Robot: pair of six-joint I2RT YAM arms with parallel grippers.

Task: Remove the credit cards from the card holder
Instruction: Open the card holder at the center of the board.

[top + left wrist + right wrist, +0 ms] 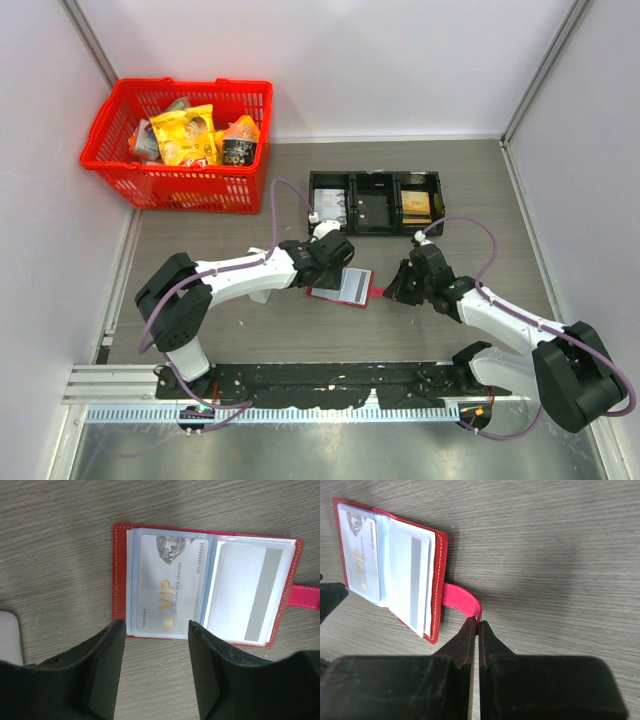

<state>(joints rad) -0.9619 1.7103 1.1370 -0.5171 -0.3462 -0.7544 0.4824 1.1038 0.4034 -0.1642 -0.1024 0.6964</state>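
Contents of tray point(375, 176) too small; card holder tab point(306, 596) cut by edge.

The card holder point(341, 286) lies before the tray point(375, 231) (basket point(190, 186) far back-left), credit cards point(170, 587) inside it

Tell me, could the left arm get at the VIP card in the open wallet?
Probably yes. The left fingers stand open at the edge of the card holder with nothing between them and the VIP card, and the right fingers pinch the red tab. A clear sleeve covers the card, though.
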